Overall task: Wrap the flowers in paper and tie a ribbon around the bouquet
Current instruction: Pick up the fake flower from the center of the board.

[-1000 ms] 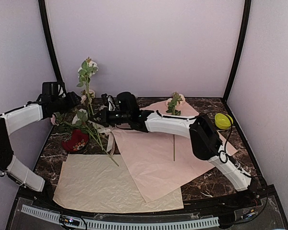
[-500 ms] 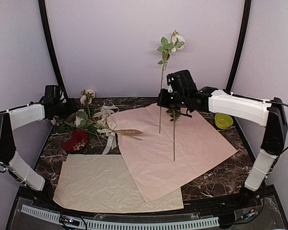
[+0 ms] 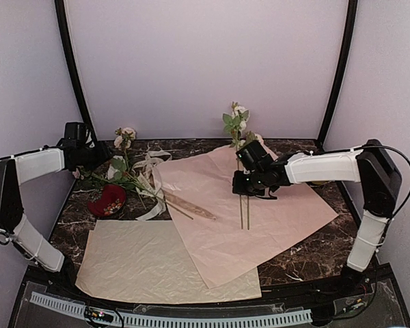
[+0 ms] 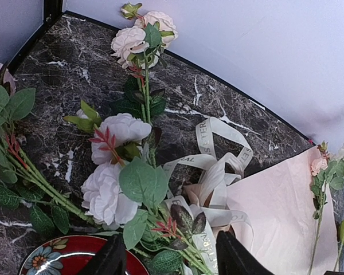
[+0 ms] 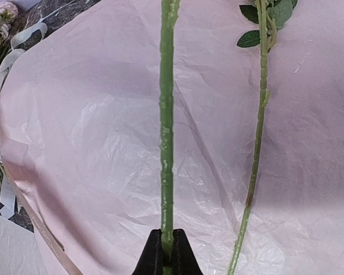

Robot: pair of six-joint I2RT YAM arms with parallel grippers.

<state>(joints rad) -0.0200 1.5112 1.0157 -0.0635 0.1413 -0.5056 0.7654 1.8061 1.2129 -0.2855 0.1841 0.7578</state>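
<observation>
The right jaws are shut tight on one rose stem (image 5: pixel 166 114), held over the pink paper (image 3: pixel 280 225) at centre right of the top view, just beside a second stem (image 5: pixel 255 143) lying there. Pinched so thinly, it could swivel and land crossed, or snag the crinkled sheet. The left jaws stand partly open, holding nothing, over the other flowers (image 4: pixel 112 189) on the tabletop (image 4: pixel 63 74), upper left.

i am counting two papers: one pink sheet (image 3: pixel 273 225) and one cream sheet (image 3: pixel 143 263). i am seeing two stems over the pink, both leafy, one tan ribbon (image 3: pixel 191 207), one cream-white ribbon (image 4: pixel 218 172), one red dish (image 3: pixel 108 200), and heaped roses (image 4: pixel 120 129) too tangled to count.
</observation>
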